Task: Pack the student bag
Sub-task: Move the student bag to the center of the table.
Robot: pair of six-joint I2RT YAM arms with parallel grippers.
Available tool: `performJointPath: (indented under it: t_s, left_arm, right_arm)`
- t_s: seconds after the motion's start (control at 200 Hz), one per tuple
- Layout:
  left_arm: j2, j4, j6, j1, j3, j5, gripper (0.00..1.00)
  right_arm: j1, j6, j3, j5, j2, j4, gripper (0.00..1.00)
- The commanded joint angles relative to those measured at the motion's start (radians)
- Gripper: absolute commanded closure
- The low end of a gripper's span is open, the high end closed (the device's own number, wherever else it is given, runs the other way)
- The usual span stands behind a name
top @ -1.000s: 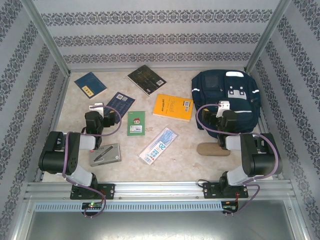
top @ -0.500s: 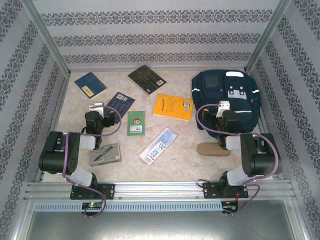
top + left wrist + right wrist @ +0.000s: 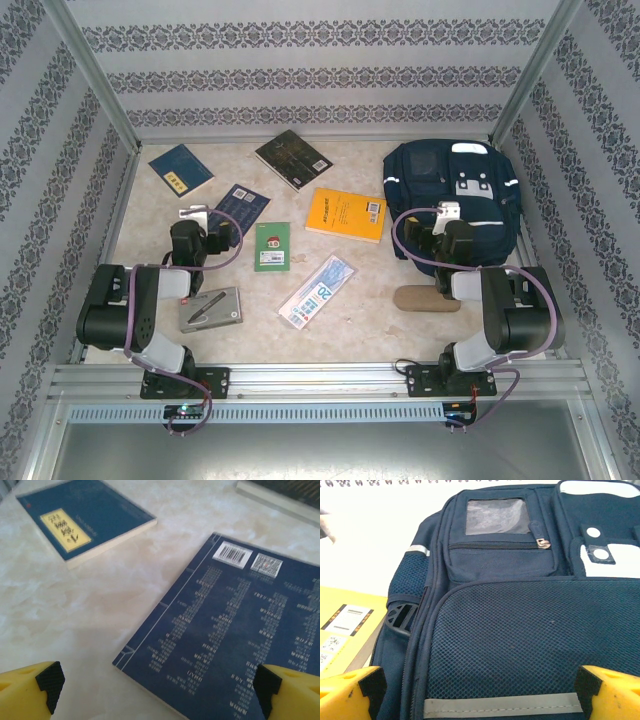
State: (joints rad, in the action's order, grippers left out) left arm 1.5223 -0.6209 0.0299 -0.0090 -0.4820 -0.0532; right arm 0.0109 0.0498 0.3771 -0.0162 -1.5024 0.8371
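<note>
The student bag (image 3: 450,185) is a navy backpack lying flat at the back right of the table. In the right wrist view its mesh front pocket (image 3: 520,630), white stripe and small zipped pocket are close up. My right gripper (image 3: 447,228) hovers at the bag's near edge, jaws open wide over the mesh (image 3: 477,690), with nothing between them. At the left, my left gripper (image 3: 203,225) is open and empty above the near corner of a dark navy book (image 3: 235,630).
On the table lie a blue book with a yellow label (image 3: 181,169), a dark book (image 3: 292,158), an orange book (image 3: 346,214), a small green book (image 3: 272,246), a white-blue packet (image 3: 317,291), a grey case with a pen (image 3: 211,308) and a tan pouch (image 3: 425,298).
</note>
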Motion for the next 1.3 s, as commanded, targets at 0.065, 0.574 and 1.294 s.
performJointPath:
  t_s: [0.065, 0.574, 1.294]
  left_arm:
    - [-0.116, 0.555, 0.082, 0.003, -0.312, -0.109, 0.0]
    - [-0.239, 1.08, 0.464, 0.007, -0.652, 0.037, 0.0]
    - [-0.25, 1.012, 0.57, -0.177, -0.518, 0.157, 0.0]
  right_arm:
    - [-0.002, 0.015, 0.019, 0.073, 0.15, -0.086, 0.02]
    - [0.055, 0.419, 0.173, 0.14, 0.454, -0.429, 0.02]
    - [0.063, 0.609, 0.459, -0.056, 0.017, -1.092, 0.02]
